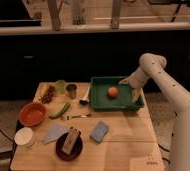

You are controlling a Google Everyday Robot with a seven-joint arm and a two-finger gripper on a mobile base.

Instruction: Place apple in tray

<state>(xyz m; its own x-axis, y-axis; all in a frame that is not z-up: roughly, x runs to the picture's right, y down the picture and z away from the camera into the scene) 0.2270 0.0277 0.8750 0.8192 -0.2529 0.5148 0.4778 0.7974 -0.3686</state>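
A reddish-orange apple lies inside the green tray at the back right of the wooden table. My gripper hangs at the end of the white arm over the tray's right side, to the right of the apple and apart from it.
Left of the tray are a metal cup, a pale green object, dark grapes and a green vegetable. An orange bowl, a white container, a dark plate and a blue sponge lie nearer the front.
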